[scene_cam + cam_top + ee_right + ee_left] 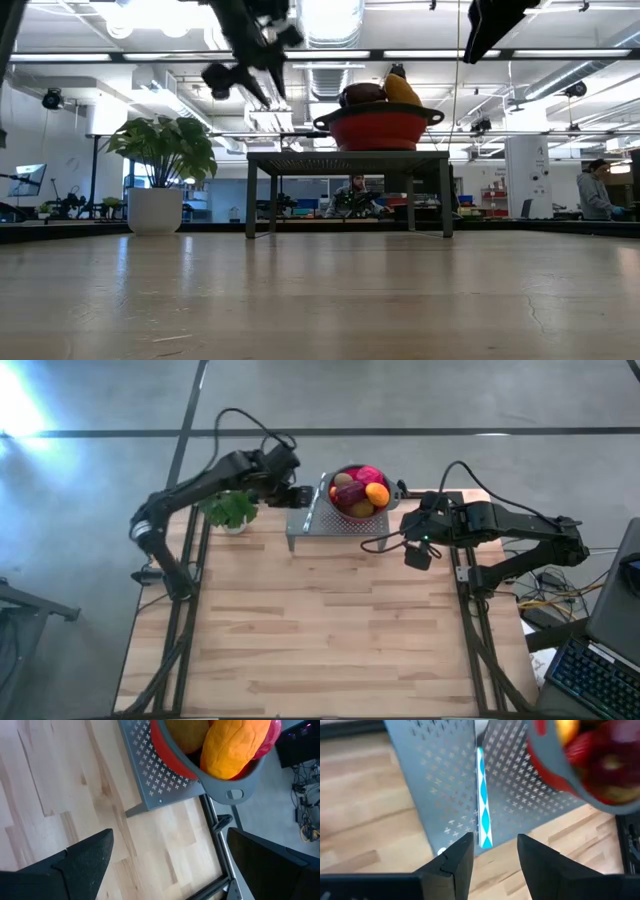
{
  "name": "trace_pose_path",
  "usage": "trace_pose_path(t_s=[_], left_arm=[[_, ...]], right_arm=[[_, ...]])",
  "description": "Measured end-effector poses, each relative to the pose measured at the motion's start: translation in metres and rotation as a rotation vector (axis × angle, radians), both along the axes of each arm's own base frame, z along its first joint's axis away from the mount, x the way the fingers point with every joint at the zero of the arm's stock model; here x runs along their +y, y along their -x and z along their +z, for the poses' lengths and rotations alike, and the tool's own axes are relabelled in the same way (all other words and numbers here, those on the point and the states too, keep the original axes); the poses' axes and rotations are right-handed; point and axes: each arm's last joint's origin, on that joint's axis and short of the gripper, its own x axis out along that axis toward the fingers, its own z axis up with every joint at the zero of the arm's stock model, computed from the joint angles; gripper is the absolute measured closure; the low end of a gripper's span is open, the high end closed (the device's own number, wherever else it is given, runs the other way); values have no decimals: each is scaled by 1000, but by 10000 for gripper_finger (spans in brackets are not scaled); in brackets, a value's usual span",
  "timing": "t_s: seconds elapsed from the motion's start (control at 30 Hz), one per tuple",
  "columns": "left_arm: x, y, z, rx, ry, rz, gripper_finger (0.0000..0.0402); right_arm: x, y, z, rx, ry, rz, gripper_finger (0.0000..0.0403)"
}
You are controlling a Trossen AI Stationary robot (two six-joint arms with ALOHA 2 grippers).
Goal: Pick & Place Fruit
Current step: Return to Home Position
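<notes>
a: where's the fruit (360, 493)?

b: heaped in the red bowl (385, 130), which sits on top of the grey punched shelf (310, 525). a big orange piece (227, 750) bulges over the rim, a brown one (186, 732) lies against it, and a pink one (369, 474) is on the side away from the table's open boards.

a: anything else on the shelf?

b: a blue-and-white striped knife (483, 815), flat on the top, just beside the bowl on the plant's side.

a: and the grippers?

b: the left gripper (495, 851) hangs above the shelf's knife end, its fingers apart with nothing between them. the right gripper (170, 834) is off the shelf's other end, near the bowl's handle, spread wide and empty over the table (320, 630).

a: what's around the shelf?

b: the plant (232, 510) in its white pot stands just beside the shelf, on the left arm's side. a keyboard (595, 675) lies off the table, well apart from the shelf, on the right arm's side. in the room behind, one person (352, 195) shows under the shelf top between its legs, and another (598, 190) stands far off past the bowl end.
</notes>
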Motion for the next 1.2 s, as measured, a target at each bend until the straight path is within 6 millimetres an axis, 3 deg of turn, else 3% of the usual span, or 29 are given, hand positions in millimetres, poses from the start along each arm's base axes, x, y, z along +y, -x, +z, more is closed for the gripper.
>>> trace_pose_path(t_s=[0.23, 0.4, 0.53, 0.67, 0.8, 0.83, 0.97, 1.07, 1.2], left_arm=[[-48, 33, 41, 9, -230, -69, 249], [-99, 39, 47, 27, -441, -183, 274], [-148, 41, 38, 25, -625, -274, 323], [-198, 53, 22, -50, -775, -378, 382], [-236, 77, -2, -161, -882, -504, 393], [-242, 83, -8, -196, -904, -545, 393], [-252, 99, -34, -361, -983, -742, 397], [-247, 112, -51, -515, -1013, -841, 397], [-232, 135, -67, -640, -1025, -835, 398]], right_arm=[[0, -4, 2, -58, -2, -6, 19], [2, -7, 2, -102, -72, -4, 52], [7, -10, -2, -122, -192, 46, 131], [14, -9, -16, -84, -229, 78, 237], [23, -3, -38, -63, -235, 111, 352], [25, -1, -44, -65, -235, 124, 373], [30, 10, -64, -146, -242, 160, 390], [31, 21, -74, -260, -256, 193, 394], [31, 33, -85, -419, -297, 315, 394]])
